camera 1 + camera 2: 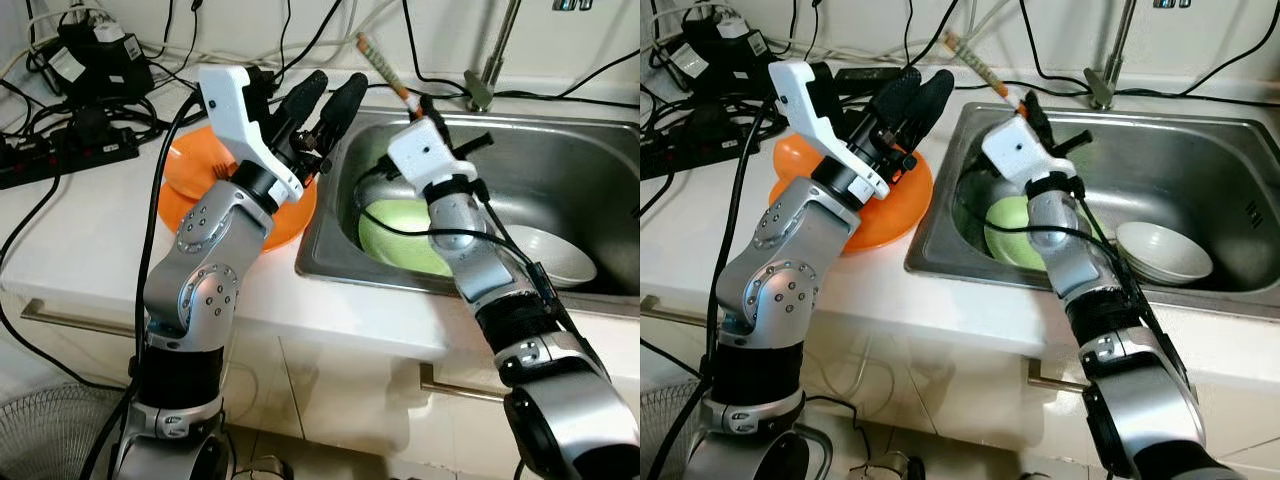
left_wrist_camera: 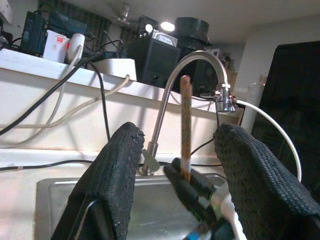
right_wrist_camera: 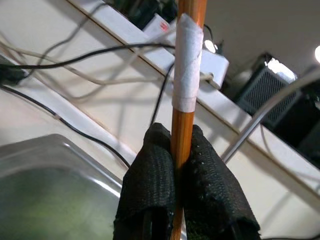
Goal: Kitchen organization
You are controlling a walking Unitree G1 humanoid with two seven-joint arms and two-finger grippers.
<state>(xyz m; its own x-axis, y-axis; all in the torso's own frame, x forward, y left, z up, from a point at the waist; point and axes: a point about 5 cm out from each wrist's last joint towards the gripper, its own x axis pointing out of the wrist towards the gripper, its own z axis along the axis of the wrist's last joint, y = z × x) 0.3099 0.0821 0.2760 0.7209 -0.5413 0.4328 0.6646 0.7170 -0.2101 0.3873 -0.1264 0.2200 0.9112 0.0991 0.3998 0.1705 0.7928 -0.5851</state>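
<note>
My right gripper is shut on a thin orange-brown stick with a white tape band, held tilted above the left end of the steel sink. In the right wrist view both fingertips pinch the stick. My left gripper is open, raised over the orange plate on the counter, and points toward the sink. In the left wrist view the stick stands between its fingers but farther off. A green plate and a white bowl lie in the sink.
A faucet rises behind the sink. Black cables and a power strip clutter the counter's back left. Cabinet fronts with metal handles sit below, and a fan grille stands on the floor at the left.
</note>
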